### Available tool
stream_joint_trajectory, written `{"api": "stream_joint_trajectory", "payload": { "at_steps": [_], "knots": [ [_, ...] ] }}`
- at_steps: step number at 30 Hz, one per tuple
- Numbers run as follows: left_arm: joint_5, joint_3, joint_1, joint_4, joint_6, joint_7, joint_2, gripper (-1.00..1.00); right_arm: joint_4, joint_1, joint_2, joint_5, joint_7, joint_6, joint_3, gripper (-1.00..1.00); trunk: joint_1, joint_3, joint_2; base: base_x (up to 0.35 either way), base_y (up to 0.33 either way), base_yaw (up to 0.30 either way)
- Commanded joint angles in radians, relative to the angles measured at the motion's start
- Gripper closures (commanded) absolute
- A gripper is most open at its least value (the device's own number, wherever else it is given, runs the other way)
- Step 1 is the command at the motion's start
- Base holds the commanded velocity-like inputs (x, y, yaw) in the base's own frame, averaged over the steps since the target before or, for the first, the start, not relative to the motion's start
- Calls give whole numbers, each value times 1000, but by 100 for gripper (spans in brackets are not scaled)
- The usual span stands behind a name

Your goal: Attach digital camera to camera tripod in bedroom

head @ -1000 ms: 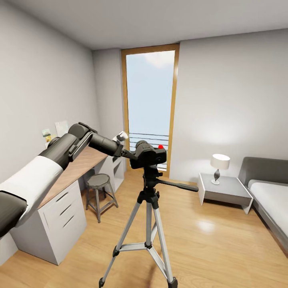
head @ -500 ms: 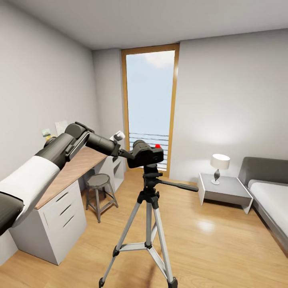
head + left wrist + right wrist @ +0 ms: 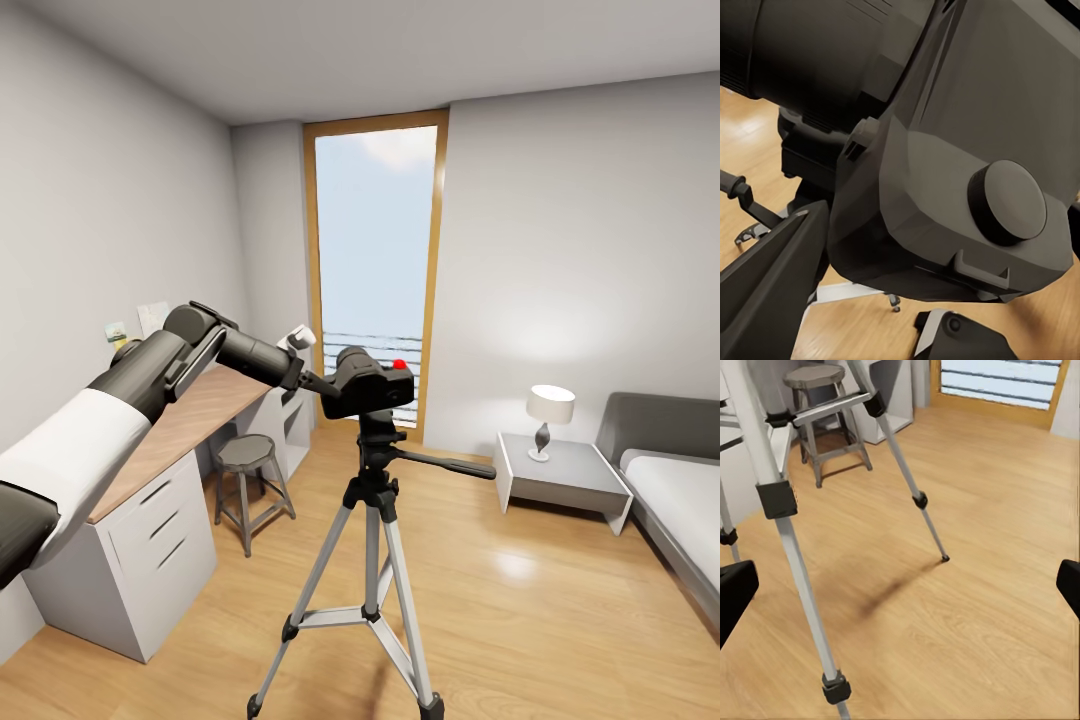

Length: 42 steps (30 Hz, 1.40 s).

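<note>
Digital camera (image 3: 366, 386): matte black, red button uppermost, held level directly over the black head of the camera tripod (image 3: 372, 500); whether its base touches the head cannot be told.

Left gripper (image 3: 318, 383): clenched on the camera's left side, arm reaching in from the near left. In the left wrist view the camera body (image 3: 945, 157) sits between the dark fingers, tripod head below.

Key relation: mount lies straight below the camera; judged remaining move is a short vertical seating by the left arm.

Right gripper (image 3: 900, 585): low, fingertips wide apart, holding nothing, facing the tripod legs (image 3: 787, 532) and plank floor (image 3: 975, 607).

Surroundings: desk (image 3: 150, 500) and stool (image 3: 247, 470) left; window (image 3: 378, 260) far; lamp (image 3: 549, 415) and bed (image 3: 670, 490) right. Pan handle (image 3: 450, 464) juts right, clear of the arm.
</note>
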Motion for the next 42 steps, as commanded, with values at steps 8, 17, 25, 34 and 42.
{"api": "stream_joint_trajectory", "payload": {
  "at_steps": [8,17,25,34,42],
  "knots": [
    [4,-5,-1,0,8,-1,0,100,-29,-1,8,-1,10,-1,0,-100,0,-1,-1,0,0,0],
    [4,-5,-1,0,8,0,-2,100,-32,-1,82,2,6,-7,5,-100,0,-1,-1,0,0,0],
    [4,-5,-1,0,8,0,-14,100,-141,-1,145,3,-93,-3,10,-100,0,-1,-1,0,0,0],
    [4,-5,-1,0,8,2,-23,100,-254,-1,165,4,-208,55,49,-100,0,-1,-1,0,0,0],
    [4,-5,-1,0,8,2,-23,100,-343,-1,166,4,-210,184,60,-100,0,-1,-1,0,0,0]
  ]
}}
